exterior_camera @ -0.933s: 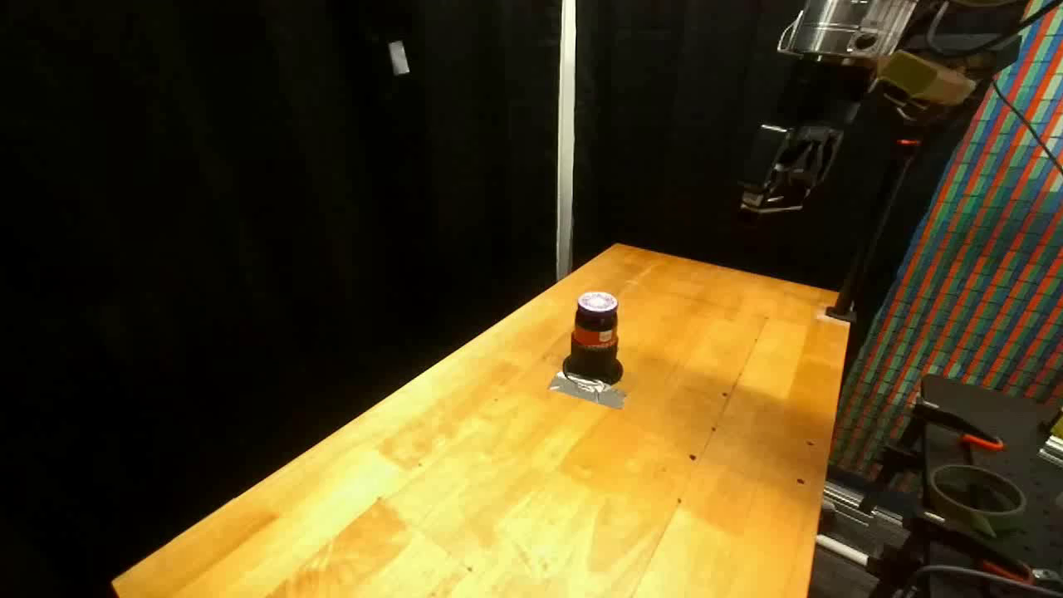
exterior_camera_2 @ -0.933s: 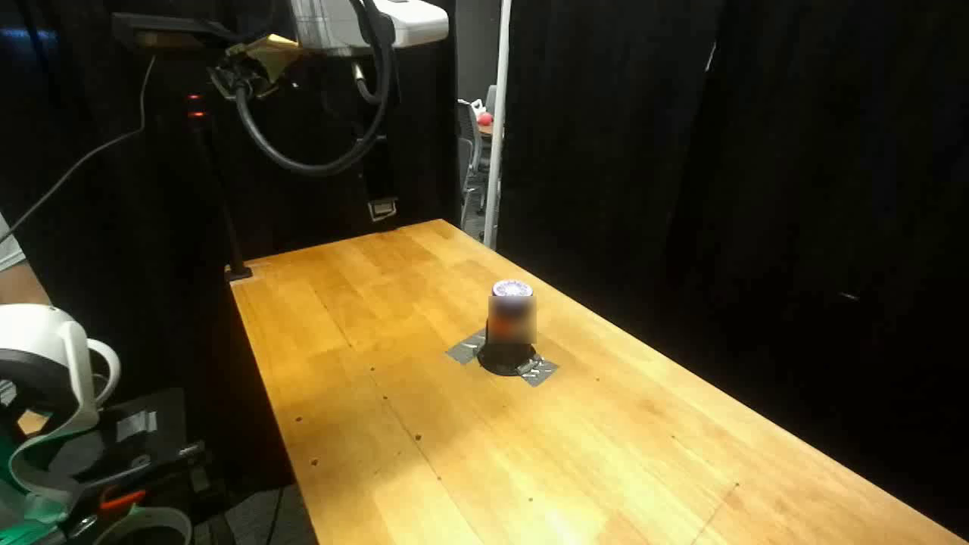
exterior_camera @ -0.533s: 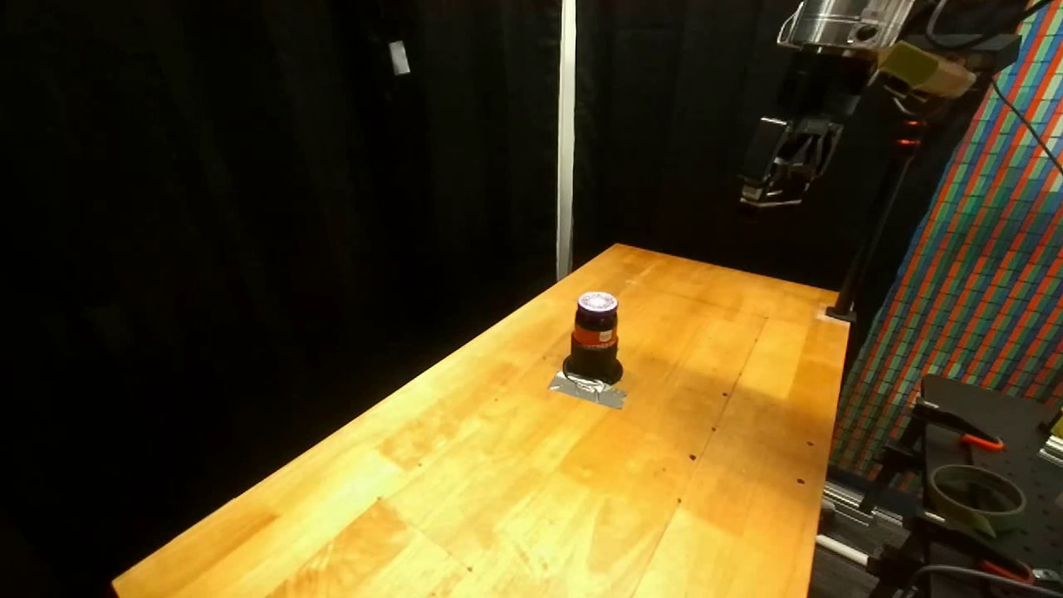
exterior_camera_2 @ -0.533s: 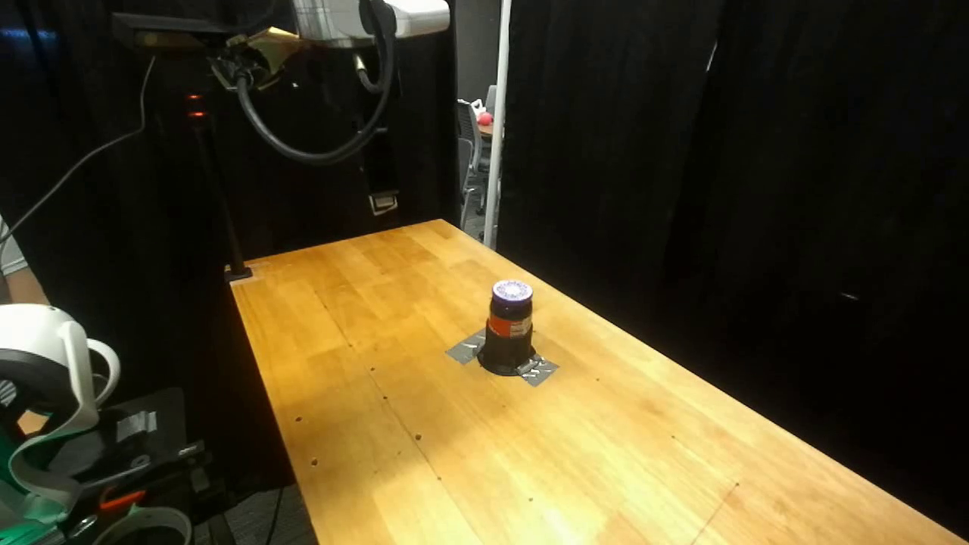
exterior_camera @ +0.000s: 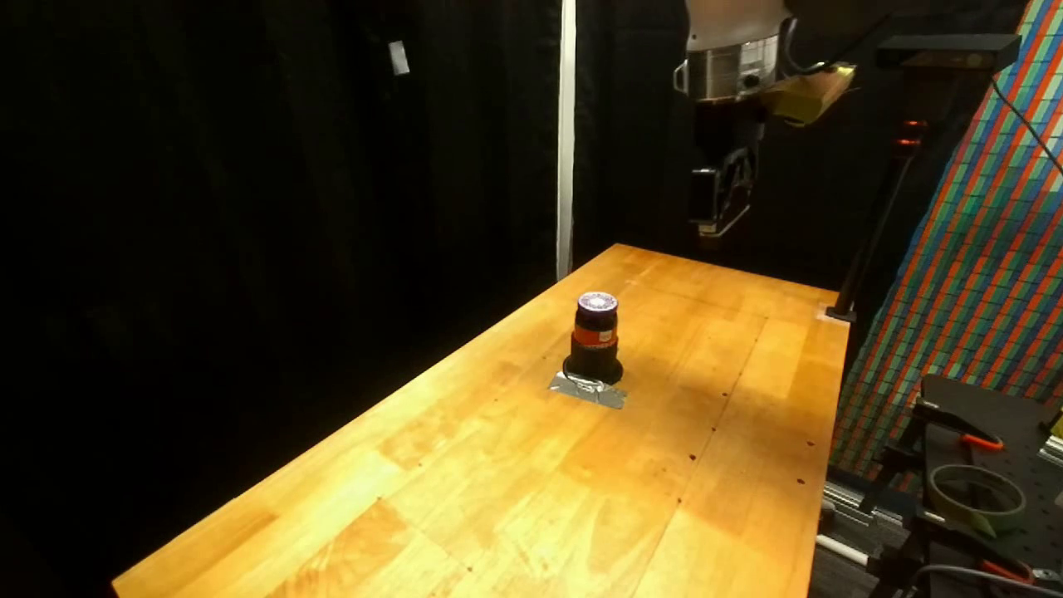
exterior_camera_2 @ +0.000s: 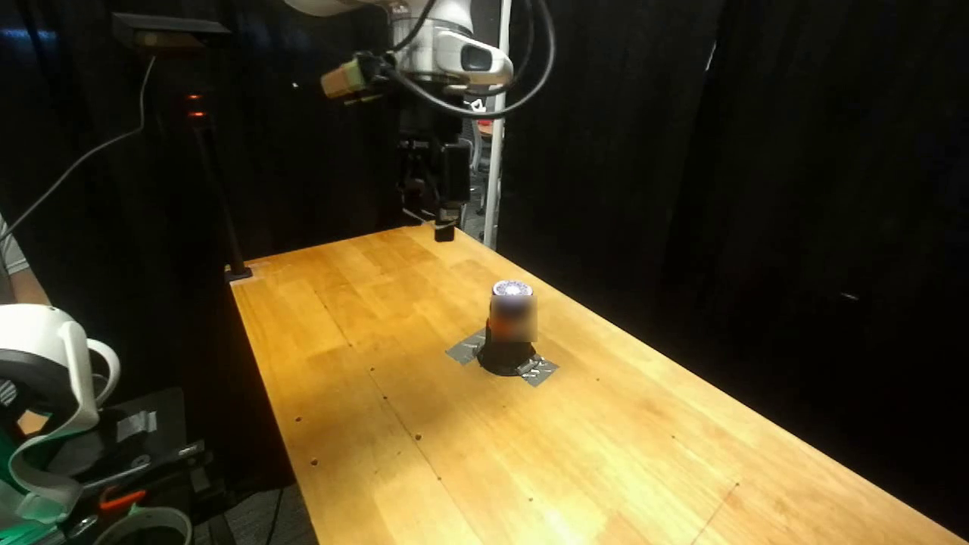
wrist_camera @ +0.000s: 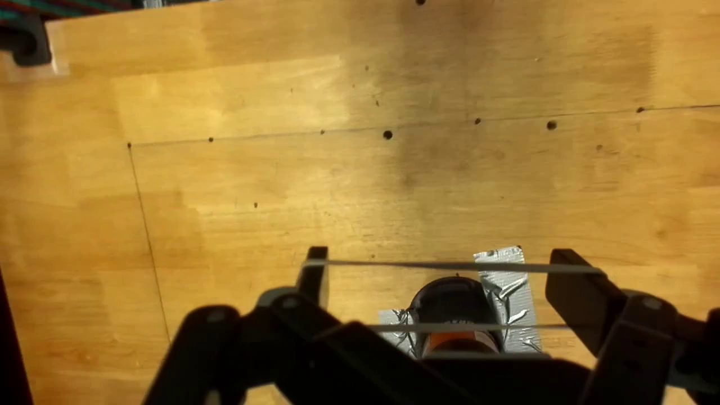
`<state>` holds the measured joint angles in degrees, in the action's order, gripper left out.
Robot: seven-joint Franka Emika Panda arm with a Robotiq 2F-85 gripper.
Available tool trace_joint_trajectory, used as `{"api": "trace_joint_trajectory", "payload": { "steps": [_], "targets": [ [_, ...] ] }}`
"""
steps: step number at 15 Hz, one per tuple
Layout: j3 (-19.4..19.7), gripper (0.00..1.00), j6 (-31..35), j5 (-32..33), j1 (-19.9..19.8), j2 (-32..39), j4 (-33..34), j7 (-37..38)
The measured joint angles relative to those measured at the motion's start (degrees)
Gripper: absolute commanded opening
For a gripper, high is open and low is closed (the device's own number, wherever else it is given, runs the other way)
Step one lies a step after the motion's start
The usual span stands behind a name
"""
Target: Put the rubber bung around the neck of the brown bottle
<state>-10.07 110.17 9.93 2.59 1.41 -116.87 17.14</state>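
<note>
The small dark-brown bottle [exterior_camera: 596,335] with an orange-red band and pale cap top stands upright in a black holder [exterior_camera: 595,364] taped to the wooden table [exterior_camera: 515,498]. In an exterior view the bottle [exterior_camera_2: 512,289] is partly blurred. My gripper [exterior_camera: 721,226] hangs above the table, behind and higher than the bottle. In the wrist view its fingers [wrist_camera: 444,273] are spread wide, with a thin grey rubber band [wrist_camera: 458,266] stretched around both. This band seems to be the rubber bung. The bottle's orange band [wrist_camera: 449,340] shows below the loop; its top is hidden by the gripper.
Silver tape [wrist_camera: 512,304] fixes the holder to the table. A black post [exterior_camera: 864,241] rises from the table's far corner. A dark side cart [exterior_camera: 980,407] with a tape roll stands beside the table. Black curtains and a white pole [exterior_camera_2: 496,151] stand behind.
The arm has moved toward the bottle from the far end of the table, with the band still stretched on its fingers. The bottle and holder have not moved.
</note>
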Motion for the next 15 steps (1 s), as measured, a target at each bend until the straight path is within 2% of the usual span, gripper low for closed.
{"api": "trace_joint_trajectory", "payload": {
  "steps": [3,6,11,15],
  "targets": [
    [0.8,1.00,1.1,4.7,1.4,10.0,9.2,-2.9],
    [2.1,1.00,4.7,4.5,2.4,19.2,18.5,-5.4],
    [3.7,1.00,6.8,-1.2,2.4,30.0,30.6,-10.4],
    [4.4,1.00,6.8,-5.0,2.1,36.3,36.6,-13.0]
  ]
}}
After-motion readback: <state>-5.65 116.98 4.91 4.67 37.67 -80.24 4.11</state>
